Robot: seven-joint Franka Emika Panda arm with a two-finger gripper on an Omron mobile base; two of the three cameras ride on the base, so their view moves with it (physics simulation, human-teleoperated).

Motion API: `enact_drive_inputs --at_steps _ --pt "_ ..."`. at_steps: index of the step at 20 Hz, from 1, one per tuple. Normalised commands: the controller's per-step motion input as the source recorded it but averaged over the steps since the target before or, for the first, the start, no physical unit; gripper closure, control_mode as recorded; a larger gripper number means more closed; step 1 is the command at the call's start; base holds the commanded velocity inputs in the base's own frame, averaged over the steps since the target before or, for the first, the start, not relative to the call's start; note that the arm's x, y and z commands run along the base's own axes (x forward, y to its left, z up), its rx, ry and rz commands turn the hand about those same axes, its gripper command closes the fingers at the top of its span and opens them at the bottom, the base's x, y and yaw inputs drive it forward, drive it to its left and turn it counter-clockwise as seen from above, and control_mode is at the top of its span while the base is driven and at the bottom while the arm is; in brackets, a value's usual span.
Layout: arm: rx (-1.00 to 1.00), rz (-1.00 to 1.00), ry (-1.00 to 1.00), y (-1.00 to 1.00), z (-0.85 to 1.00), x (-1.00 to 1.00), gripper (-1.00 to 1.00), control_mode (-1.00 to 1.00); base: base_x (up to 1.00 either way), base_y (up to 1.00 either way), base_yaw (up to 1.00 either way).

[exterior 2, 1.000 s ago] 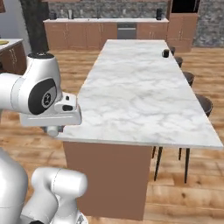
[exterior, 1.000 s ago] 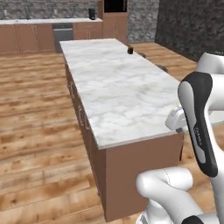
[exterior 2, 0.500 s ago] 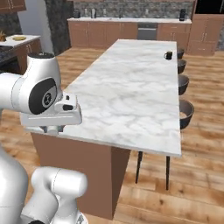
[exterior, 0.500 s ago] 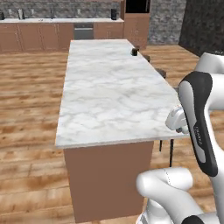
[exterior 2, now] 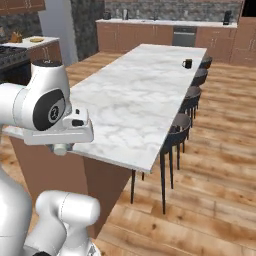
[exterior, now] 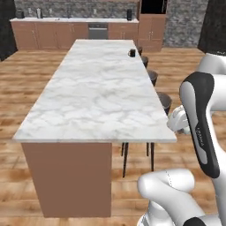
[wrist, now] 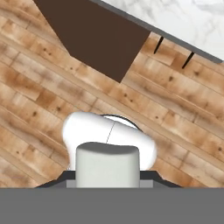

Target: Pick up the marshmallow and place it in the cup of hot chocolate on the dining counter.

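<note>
The jaws were shut on the marshmallow (wrist: 107,165) above the wood floor (wrist: 39,109), while the cup of hot chocolate (exterior: 132,53) stood at the worktop's (exterior: 97,92) far one-o'clock edge.

A row of dark round-seated bar stools on thin black legs (exterior 2: 176,137) stands along one long side of the island, on a warm brown wooden plank floor (exterior: 185,73). Against the far grey stone wall runs a line of brown wood cabinets with a pale worktop (exterior: 57,27), a steel-fronted appliance (exterior: 98,31) set among them. A black stove (exterior 2: 10,59) sits off to one side.
</note>
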Motion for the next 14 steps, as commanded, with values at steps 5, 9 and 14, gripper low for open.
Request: enact_drive_inputs --at_steps 5,9,14 --pt "0.00 0.00 0.00 0.00 0.00 0.00 1.00 1.00 -0.07 -1.00 0.36" --pt "0.00 0.00 0.00 0.00 0.00 0.00 1.00 1.00 -0.04 -1.00 0.42" --pt "0.00 0.00 0.00 0.00 0.00 0.00 1.00 1.00 -0.02 -1.00 0.45"
